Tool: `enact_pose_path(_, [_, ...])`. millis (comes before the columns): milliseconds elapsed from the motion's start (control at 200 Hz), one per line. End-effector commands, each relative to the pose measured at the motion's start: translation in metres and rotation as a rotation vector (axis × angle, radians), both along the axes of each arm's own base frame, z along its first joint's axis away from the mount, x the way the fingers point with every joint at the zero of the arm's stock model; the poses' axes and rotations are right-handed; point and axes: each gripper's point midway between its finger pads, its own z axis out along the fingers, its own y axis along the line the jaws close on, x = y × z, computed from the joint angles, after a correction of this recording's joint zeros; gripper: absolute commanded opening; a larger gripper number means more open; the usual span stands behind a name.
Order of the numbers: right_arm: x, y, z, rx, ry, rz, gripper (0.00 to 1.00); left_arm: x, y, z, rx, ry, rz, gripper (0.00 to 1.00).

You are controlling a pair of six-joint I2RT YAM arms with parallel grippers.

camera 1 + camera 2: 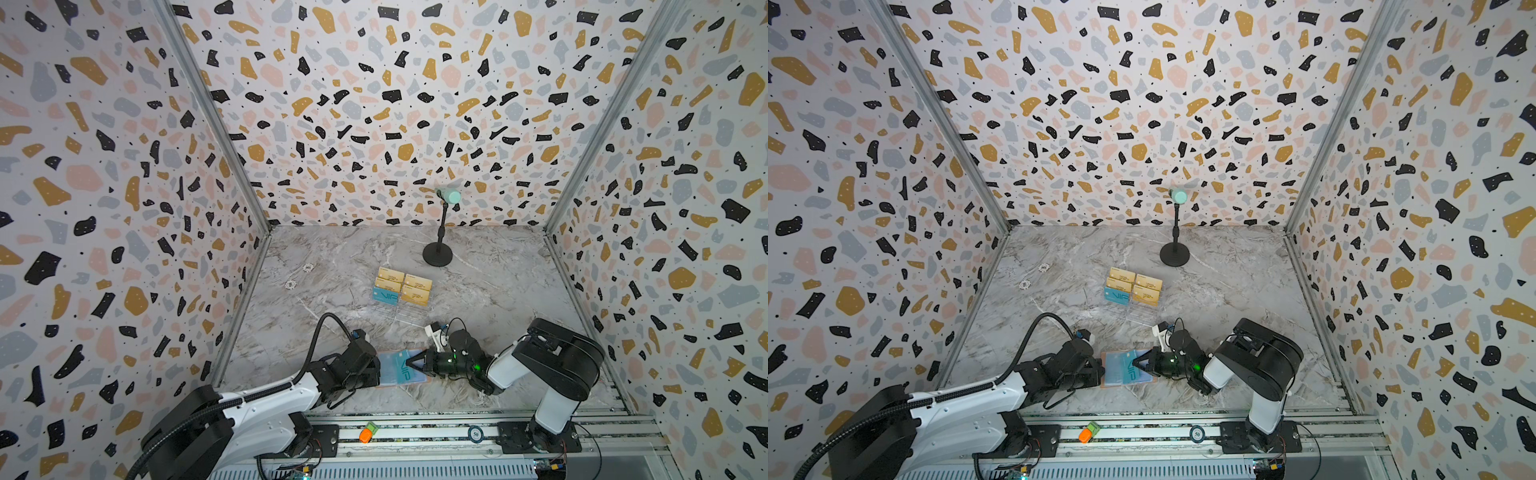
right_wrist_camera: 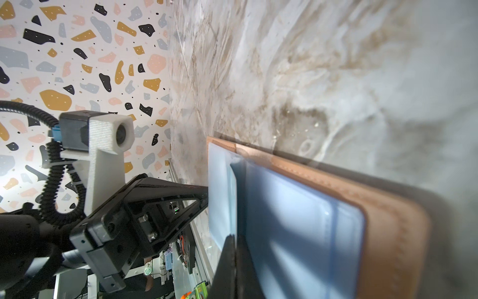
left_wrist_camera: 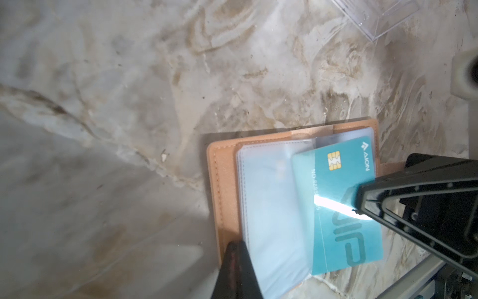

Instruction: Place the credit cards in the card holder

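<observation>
The salmon-pink card holder [image 1: 415,385] [image 1: 1144,381] [image 3: 225,168] [image 2: 388,233] lies open near the table's front, its clear sleeves facing up. My left gripper [image 1: 379,368] [image 1: 1102,370] [image 3: 239,246] [image 2: 207,192] is shut at its left edge, on a raised clear sleeve. From the right, my right gripper [image 1: 409,362] [image 1: 1136,362] [image 3: 355,207] [image 2: 235,240] is shut on a teal VIP credit card [image 1: 403,368] [image 1: 1128,372] [image 3: 344,233], which slants part-way into a sleeve. More credit cards stand further back, several gold [image 1: 390,275] [image 1: 1122,275] and one teal [image 1: 385,297] [image 1: 1116,296].
The spare cards sit in a clear acrylic rack [image 1: 409,313] [image 3: 375,20] mid-table. A black microphone stand [image 1: 438,249] [image 1: 1174,253] stands behind it. Two small rings [image 1: 290,284] lie at the left. An orange-green item [image 1: 368,432] and a chip [image 1: 476,434] rest on the front rail.
</observation>
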Motion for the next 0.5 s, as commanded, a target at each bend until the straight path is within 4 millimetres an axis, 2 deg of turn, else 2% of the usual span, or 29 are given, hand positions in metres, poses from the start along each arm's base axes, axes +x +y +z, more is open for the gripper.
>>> enact_pose_path(0, [0.0045, -0.0007, -0.0005, 0.008, -0.007, -0.025, 0.0, -0.0049, 0.0073, -0.0093, 0.043, 0.011, -0.012, 0.0])
enact_pose_path(496, [0.0027, 0.0035, -0.0048, -0.012, -0.034, -0.016, 0.0, -0.0059, 0.0063, -0.0099, 0.037, 0.018, -0.014, 0.0])
